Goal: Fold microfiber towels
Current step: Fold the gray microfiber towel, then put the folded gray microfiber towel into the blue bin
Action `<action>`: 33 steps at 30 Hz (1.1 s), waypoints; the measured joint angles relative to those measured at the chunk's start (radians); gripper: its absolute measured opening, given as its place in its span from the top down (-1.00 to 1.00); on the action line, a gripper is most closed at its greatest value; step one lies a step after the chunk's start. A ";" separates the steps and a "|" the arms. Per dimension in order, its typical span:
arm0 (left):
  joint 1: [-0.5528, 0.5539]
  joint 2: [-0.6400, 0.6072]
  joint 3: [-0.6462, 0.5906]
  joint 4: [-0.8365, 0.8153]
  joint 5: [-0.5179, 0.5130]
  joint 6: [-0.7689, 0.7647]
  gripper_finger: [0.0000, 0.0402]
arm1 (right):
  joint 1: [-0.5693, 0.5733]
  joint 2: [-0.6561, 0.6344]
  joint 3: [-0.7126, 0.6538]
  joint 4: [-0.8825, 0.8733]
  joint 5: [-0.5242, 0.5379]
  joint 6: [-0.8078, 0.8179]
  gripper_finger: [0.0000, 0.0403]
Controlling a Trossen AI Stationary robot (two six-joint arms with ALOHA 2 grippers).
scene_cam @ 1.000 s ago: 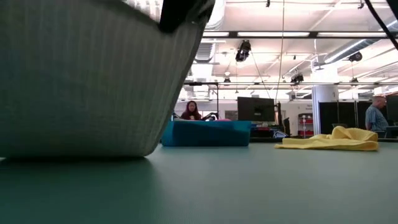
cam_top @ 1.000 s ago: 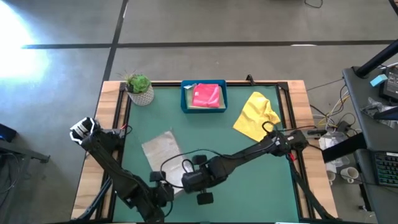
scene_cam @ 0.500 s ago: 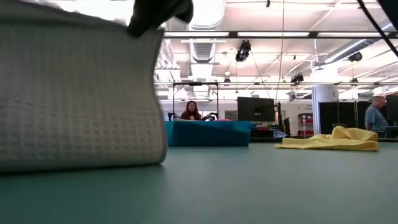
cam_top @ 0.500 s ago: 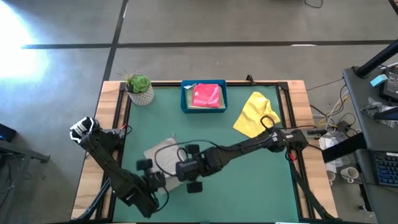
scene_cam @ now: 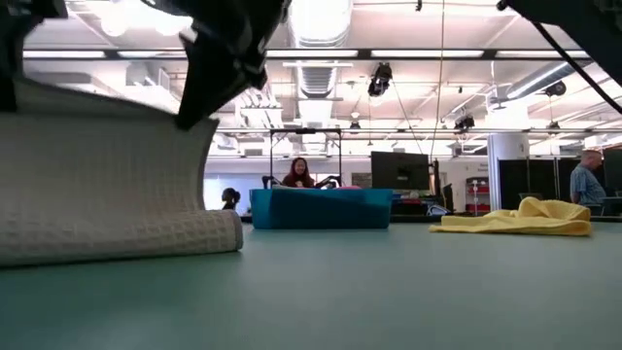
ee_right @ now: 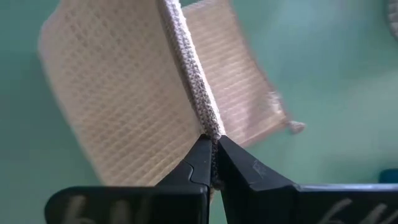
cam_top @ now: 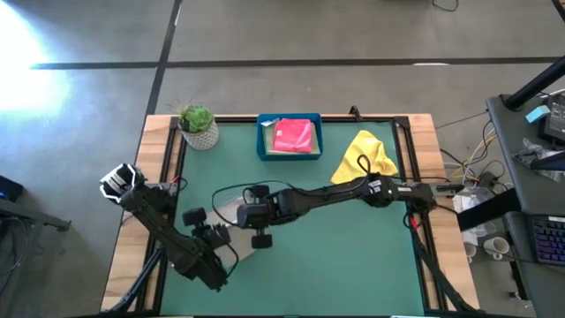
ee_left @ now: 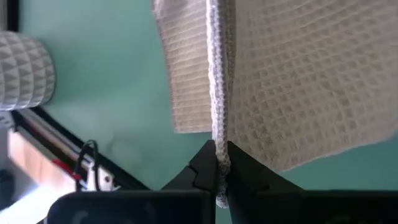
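Note:
The light grey towel (scene_cam: 97, 185) is held up by one hemmed edge between both grippers at the table's near left, and only part of it shows in the high view (cam_top: 227, 208). It curves over, and its lower fold (scene_cam: 219, 231) rests on the green mat. My left gripper (ee_left: 219, 163), also in the high view (cam_top: 205, 231), and my right gripper (ee_right: 211, 149), also in the high view (cam_top: 240, 212), are each shut on that edge. The yellow towel (cam_top: 365, 161) lies crumpled at the far right. The pink towel (cam_top: 294, 135) lies in the blue tray (cam_top: 261, 141). My left gripper pinches the grey towel's hemmed edge (ee_left: 217, 134) between its two fingers. The edge runs straight out from the fingertips, and the cloth spreads away on both sides of it. My right gripper pinches the same hemmed edge (ee_right: 202, 121) between its two fingers, farther along. The cloth bows away below the hem toward the mat.
A small potted plant (cam_top: 198, 126) stands at the far left corner. The blue tray stands at the far middle. Bare green mat (cam_top: 335, 256) lies to the near right. People and desks show in the room beyond the table in the low view.
Both grippers have gone toward the table's far edge and left, carrying the grey towel's held edge with them. The raised cloth has moved back over the part that lies on the mat, and a fold now rests on the mat.

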 joint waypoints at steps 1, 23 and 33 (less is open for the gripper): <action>0.008 0.000 -0.016 0.000 -0.001 0.000 0.99 | -0.005 0.004 0.000 0.003 0.009 -0.004 0.96; 0.068 0.000 -0.096 0.010 0.010 0.052 0.68 | -0.048 0.041 -0.001 0.010 0.034 -0.030 0.79; 0.079 0.000 -0.095 -0.051 0.020 -0.001 0.38 | -0.073 0.034 -0.001 0.042 0.037 0.037 0.36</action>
